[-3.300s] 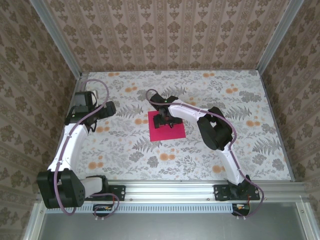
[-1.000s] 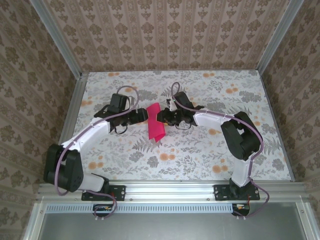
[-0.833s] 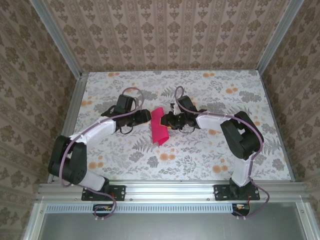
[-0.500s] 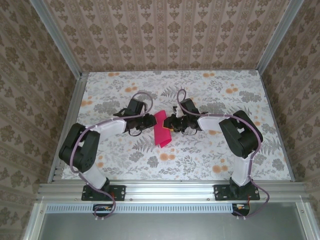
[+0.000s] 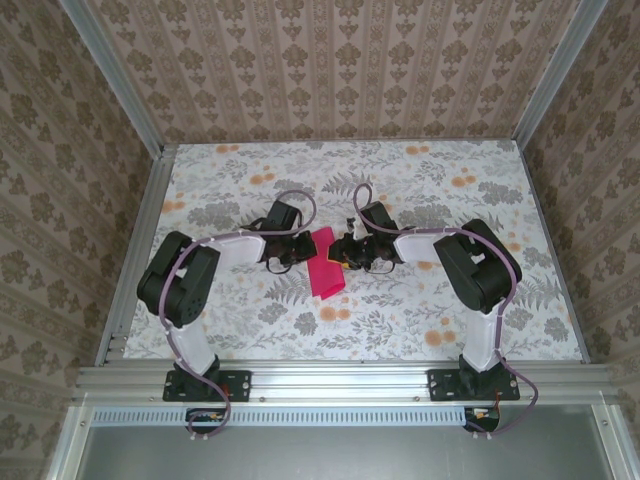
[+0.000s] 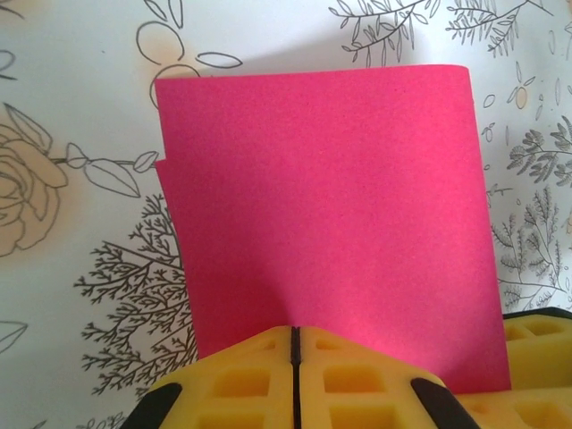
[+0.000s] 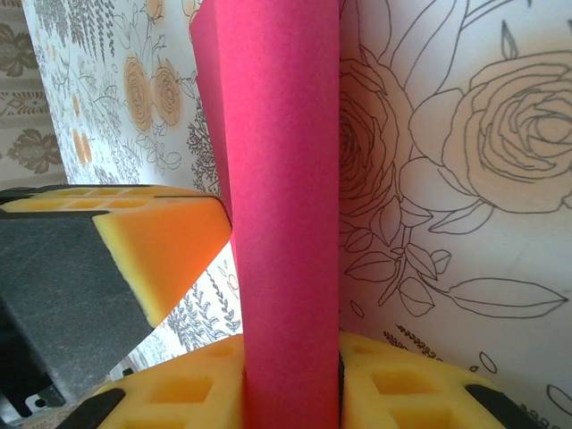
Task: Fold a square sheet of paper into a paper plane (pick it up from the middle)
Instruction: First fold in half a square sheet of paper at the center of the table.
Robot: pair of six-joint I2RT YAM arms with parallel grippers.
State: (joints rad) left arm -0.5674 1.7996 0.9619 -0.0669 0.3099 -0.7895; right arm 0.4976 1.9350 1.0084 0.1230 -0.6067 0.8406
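Note:
The square sheet of paper (image 5: 325,265) is magenta-red and folded in half, standing up off the floral table between both grippers. My right gripper (image 5: 341,252) is partly open around it; in the right wrist view the paper (image 7: 281,179) rises as a band from between the yellow fingers (image 7: 402,384) of the right gripper (image 7: 290,393). My left gripper (image 5: 304,249) is shut, its closed tip (image 6: 295,332) against the paper's broad face (image 6: 331,206). Its orange-yellow finger (image 7: 152,241) touches the sheet's left side. Two slightly offset layers show at the paper's near edge.
The floral tablecloth (image 5: 420,310) spreads around the arms on all sides. Aluminium frame rails (image 5: 340,375) run along the near edge and sides, with patterned walls (image 5: 340,70) behind.
The left arm has swung in from the left until its shut gripper meets the paper. The right gripper has partly closed around the paper, and the sheet has narrowed into a tighter upright fold.

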